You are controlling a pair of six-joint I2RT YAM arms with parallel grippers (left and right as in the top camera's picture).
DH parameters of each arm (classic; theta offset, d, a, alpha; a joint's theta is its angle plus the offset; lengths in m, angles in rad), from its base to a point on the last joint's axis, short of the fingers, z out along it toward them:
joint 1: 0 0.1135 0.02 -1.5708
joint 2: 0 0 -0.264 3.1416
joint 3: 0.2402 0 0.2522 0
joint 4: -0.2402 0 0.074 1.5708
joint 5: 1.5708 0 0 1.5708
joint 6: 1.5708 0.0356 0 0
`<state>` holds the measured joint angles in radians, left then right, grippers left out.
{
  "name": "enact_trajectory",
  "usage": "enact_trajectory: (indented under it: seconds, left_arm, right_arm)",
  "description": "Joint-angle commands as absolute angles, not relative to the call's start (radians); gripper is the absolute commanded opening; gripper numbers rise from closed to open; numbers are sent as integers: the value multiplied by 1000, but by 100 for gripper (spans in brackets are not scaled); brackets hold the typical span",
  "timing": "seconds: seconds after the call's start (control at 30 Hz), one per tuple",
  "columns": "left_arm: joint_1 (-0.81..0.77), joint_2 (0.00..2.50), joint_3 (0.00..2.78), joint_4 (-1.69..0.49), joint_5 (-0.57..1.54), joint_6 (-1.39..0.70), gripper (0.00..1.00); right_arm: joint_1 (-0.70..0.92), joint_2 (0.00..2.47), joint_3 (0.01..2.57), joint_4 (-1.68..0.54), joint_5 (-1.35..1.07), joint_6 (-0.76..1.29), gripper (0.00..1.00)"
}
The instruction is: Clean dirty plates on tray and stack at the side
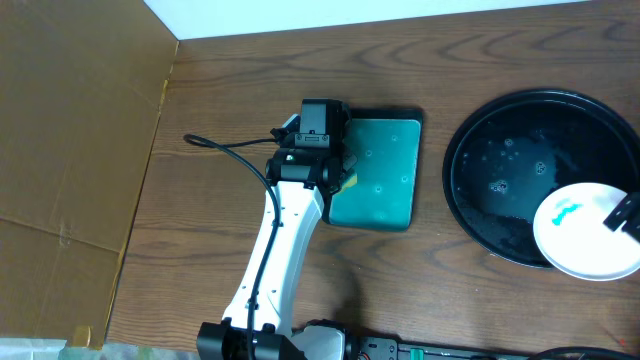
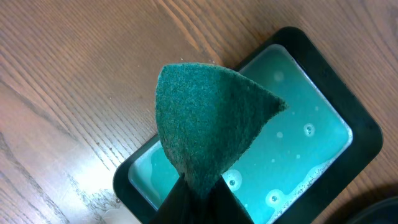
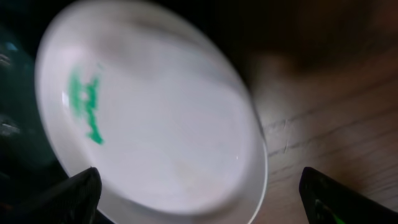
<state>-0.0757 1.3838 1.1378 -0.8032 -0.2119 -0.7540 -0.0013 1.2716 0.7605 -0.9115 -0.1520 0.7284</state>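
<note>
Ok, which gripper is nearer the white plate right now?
Right. The right gripper is at the plate edge, by the black tray rim; the left gripper is far off, holding a green sponge over the small teal tray.

Soft light — blurry plate [image 3: 161, 118], glare-flecked tray [image 1: 490, 200]

This looks like a robotics lab bench set up as a washing-up corner rather than a real kitchen. A white jointed robot arm [image 1: 280, 250] rises from the near edge of the brown wood-grain counter [image 1: 200, 100], trailing a loose black cable [image 1: 225, 147]. Plain brown cardboard sheeting [image 1: 70, 150] lines one side and a bare white panel [image 1: 350, 15] the far edge. The kitchen things are few:

- a small rectangular black-edged tray [image 2: 348, 118] of teal liquid, probably soapy
- a green scouring pad [image 2: 205, 118] pinched in dark fingers [image 2: 180, 205]
- a large round glossy black tray [image 1: 480, 160]
- a turquoise-smeared round white plate [image 1: 585, 235]
</note>
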Motion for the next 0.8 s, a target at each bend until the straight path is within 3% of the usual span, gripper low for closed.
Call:
enact_trajectory:
  seconds: [0.0,0.27,0.77]
  left_arm:
    - [-73,1380,1127,-799,-217,-737,7]
    - [-73,1380,1127,-799,-217,-737,7]
    - [-73,1380,1127,-800,-217,-737,7]
  right_arm:
    - [48,1270,702,-870,-161,808,99]
    - [153,1270,641,-727,-154,879,99]
    - [197,1344,604,-710,-83,1003,99]
